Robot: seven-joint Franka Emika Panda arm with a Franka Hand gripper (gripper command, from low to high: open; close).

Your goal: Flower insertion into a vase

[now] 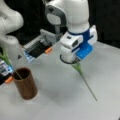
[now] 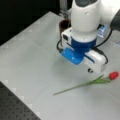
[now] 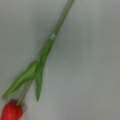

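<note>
The grey table takes up nearly everything, pale and matte, running under the arm and out past it on every side. The arm comes down from the top of both front views, a fat white column ending in a white and blue wrist block. That block hangs low over the table, and the gripper sits beneath it, its fingers hidden by the housing, so I cannot tell whether they are spread or pressed together; the wrist view shows no fingers at all.

Well away from the gripper stands the vase, a brown wood-grained cylinder, upright on the table toward a front view's lower left. Something thin and green leans out of its dark mouth, rising up and to the left. In a front view the vase peeks out just behind the arm's body.

Directly below the gripper lies a flower, flat on the table. Its thin green stem trails away from the gripper toward a front view's lower left, its leaves sit close under the wrist block, and its red bud lies just beyond the gripper's right-hand side in that view. In the wrist view the flower runs diagonally across, bud at the bottom left corner, stem leaving at the top, with bare table all round it.
</note>
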